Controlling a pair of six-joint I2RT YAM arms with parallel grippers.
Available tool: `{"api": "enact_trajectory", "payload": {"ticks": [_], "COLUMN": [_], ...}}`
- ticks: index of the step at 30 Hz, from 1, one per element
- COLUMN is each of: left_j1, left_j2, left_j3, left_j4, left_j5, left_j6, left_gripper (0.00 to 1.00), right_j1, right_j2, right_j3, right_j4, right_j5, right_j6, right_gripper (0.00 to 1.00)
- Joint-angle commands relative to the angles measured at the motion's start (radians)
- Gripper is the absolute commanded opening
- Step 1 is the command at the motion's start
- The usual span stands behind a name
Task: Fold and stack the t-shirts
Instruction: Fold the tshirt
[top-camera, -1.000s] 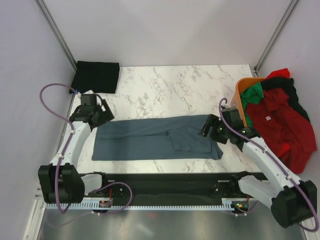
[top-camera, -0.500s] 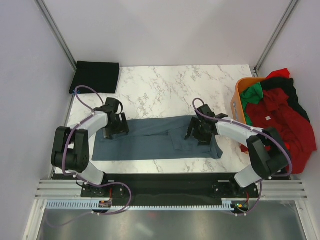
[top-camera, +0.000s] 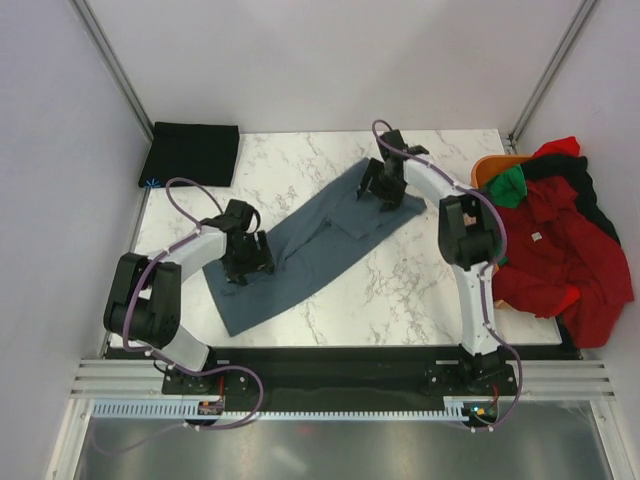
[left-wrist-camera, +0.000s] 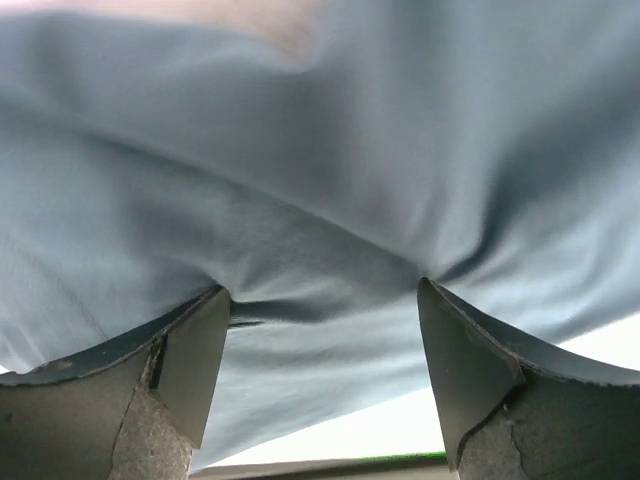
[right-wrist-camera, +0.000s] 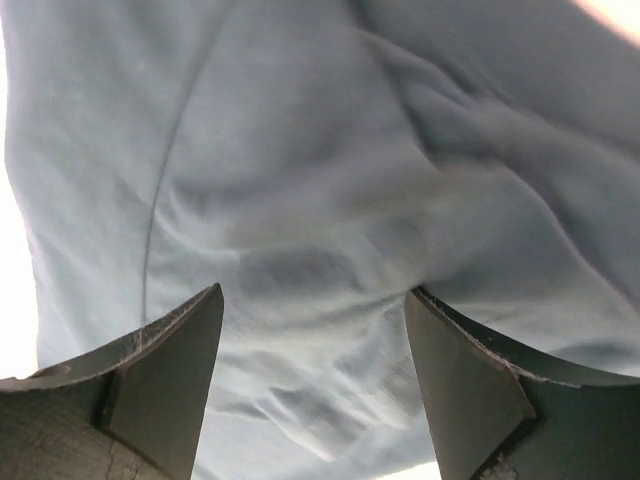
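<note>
A slate blue-grey t-shirt (top-camera: 310, 240), folded into a long strip, lies slantwise on the marble table (top-camera: 290, 170) from near left to far right. My left gripper (top-camera: 247, 262) stands open with its tips pressed down on the strip's near-left part. The cloth (left-wrist-camera: 330, 180) puckers between the left gripper's (left-wrist-camera: 322, 288) wide jaws. My right gripper (top-camera: 383, 190) is open too, tips down on the strip's far-right end. Wrinkled cloth (right-wrist-camera: 300, 200) fills the view behind the right gripper (right-wrist-camera: 315, 290).
A folded black t-shirt (top-camera: 190, 152) lies at the far-left corner. An orange basket (top-camera: 487, 172) stands at the right edge. Red (top-camera: 555, 245), green (top-camera: 508, 186) and black (top-camera: 590, 195) shirts spill out of it. The metal base rail (top-camera: 330, 365) runs along the near edge.
The strip lay straight across the table; its right end has now swung to the far side. My right arm swept far with it. The left gripper stayed on the left part.
</note>
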Motion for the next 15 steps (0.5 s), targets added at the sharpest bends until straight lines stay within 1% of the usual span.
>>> {"api": "enact_trajectory", "payload": {"ticks": [1,2,3,4,5,6,7,8,9,10,13,15], "left_j1": [-0.082,-0.105,-0.130,-0.177,-0.200,-0.226,-0.277,-0.303,-0.328,-0.372,-0.423,-0.432], "left_j2": [0.024,0.022,0.022,0.019,0.022,0.023,0.027,0.042,0.053,0.063,0.100,0.091], "left_j3": [-0.085,-0.090,-0.094,-0.104,-0.108,-0.116,-0.128,-0.131,-0.131,-0.122,-0.113,-0.111], "left_j4": [0.056,0.065,0.086,0.098,0.115,0.172,0.203,0.232,0.258,0.311,0.399,0.410], "left_j5": [0.273,0.315,0.333,0.346,0.383,0.409,0.432,0.469,0.488,0.504,0.558,0.569], "left_j6": [-0.137,-0.154,-0.188,-0.213,-0.240,-0.297,-0.326,-0.358,-0.409,-0.427,-0.501,-0.538], "left_gripper": [0.82,0.82,0.83,0.83,0.83,0.83,0.83,0.83,0.83,0.83,0.83,0.83], "right_j1": [0.000,0.002,0.002,0.002,0.000,0.002,0.002,0.002,0.003,0.003,0.003,0.003], "right_j2": [0.223,0.265,0.332,0.362,0.385,0.418,0.428,0.437,0.452,0.462,0.504,0.529], "right_j3": [0.292,0.400,0.444,0.482,0.534,0.542,0.543,0.536,0.536,0.539,0.576,0.598], "right_j4": [-0.146,-0.149,-0.137,-0.129,-0.114,-0.061,-0.030,0.001,0.050,0.064,0.095,0.118], "right_j5": [0.066,0.027,0.002,-0.021,-0.050,-0.102,-0.127,-0.142,-0.167,-0.167,-0.181,-0.188], "right_j6": [-0.067,-0.070,-0.070,-0.069,-0.061,-0.055,-0.044,-0.038,-0.026,-0.023,-0.006,0.003], "right_gripper": [0.81,0.81,0.81,0.81,0.81,0.82,0.84,0.87,0.87,0.87,0.89,0.89]}}
